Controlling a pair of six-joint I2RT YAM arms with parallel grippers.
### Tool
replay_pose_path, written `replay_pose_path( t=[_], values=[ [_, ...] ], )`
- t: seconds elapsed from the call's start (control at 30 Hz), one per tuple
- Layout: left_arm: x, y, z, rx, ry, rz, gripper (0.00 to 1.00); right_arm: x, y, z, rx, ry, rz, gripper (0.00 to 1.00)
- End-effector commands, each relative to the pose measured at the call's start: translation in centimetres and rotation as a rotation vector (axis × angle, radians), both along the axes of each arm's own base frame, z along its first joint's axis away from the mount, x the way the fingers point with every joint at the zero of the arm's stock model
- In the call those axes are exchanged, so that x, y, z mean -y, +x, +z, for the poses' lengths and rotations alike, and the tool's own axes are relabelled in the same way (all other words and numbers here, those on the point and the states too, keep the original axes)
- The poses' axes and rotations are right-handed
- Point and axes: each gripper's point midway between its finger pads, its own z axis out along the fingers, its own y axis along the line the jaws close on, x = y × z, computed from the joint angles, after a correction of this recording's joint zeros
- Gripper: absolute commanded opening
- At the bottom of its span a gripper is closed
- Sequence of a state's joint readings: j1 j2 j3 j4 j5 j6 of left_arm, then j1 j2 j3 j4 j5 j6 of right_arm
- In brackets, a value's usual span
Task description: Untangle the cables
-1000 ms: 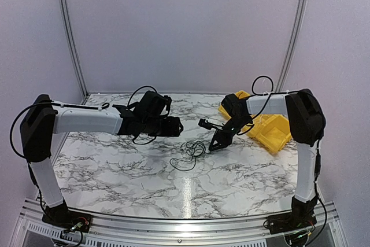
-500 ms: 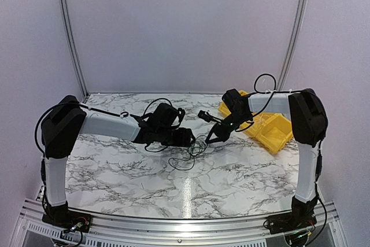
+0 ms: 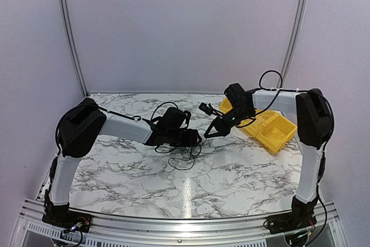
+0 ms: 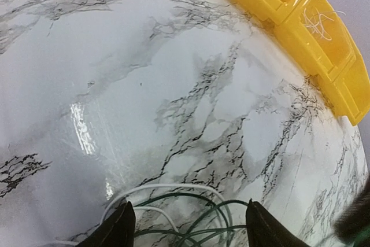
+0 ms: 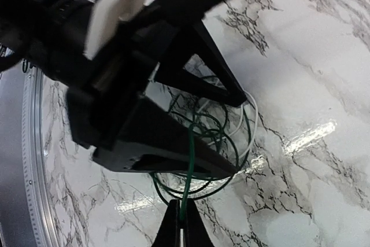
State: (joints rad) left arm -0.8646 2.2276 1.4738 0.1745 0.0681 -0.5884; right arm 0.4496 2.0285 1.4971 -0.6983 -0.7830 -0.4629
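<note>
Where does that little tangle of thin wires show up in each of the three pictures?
Top external: the cables lie mid-table, between the left gripper and right gripper.
Left wrist: bottom centre, looping between the left gripper's fingers.
Right wrist: centre, beneath the left gripper's fingers; one green strand leads to the bottom edge.
Shared landmark: the marble table, in every view.

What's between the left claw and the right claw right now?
A green strand of the cables runs from the shut right claw into the tangle that the open left claw straddles. The right wrist view shows it.
</note>
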Motion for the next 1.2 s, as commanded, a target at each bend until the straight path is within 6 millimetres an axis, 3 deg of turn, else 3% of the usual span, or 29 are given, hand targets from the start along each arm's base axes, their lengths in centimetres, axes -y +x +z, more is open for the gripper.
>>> replay_pose_path(
  t=[0.0,0.17,0.4,0.57,0.7,0.8,0.93,1.17],
  values=[
    [-1.4,0.9,-1.8,-0.036,0.009,0.080,0.68,-0.8,-1.0,7.1,0.094,0.127,0.057,0.00],
    [-1.6,1.1,-3.3,-0.074,0.005,0.079,0.60,-0.7,-3.2,11.5,0.146,0.196,0.141,0.00],
    [-1.9,0.5,-4.4,-0.100,0.019,0.064,0.49,-0.9,-3.2,21.1,0.362,0.296,0.186,0.00],
    [-2.6,0.0,-5.1,-0.100,0.047,0.059,0.46,-0.9,-2.8,30.5,0.610,0.379,0.186,0.00],
    [-3.0,-0.2,-5.3,-0.102,0.056,0.062,0.45,-0.3,-3.2,40.2,0.854,0.487,0.128,0.00],
    [-3.0,-0.2,-5.2,-0.101,0.057,0.063,0.45,0.7,-3.0,45.2,0.939,0.548,0.026,0.00],
    [-3.1,-0.3,-5.4,-0.106,0.060,0.064,0.45,1.4,-2.8,46.7,0.953,0.574,-0.014,0.00],
    [-3.9,-0.6,-5.5,-0.110,0.072,0.085,0.48,3.3,0.1,44.7,0.915,0.526,-0.083,0.00]
  ],
)
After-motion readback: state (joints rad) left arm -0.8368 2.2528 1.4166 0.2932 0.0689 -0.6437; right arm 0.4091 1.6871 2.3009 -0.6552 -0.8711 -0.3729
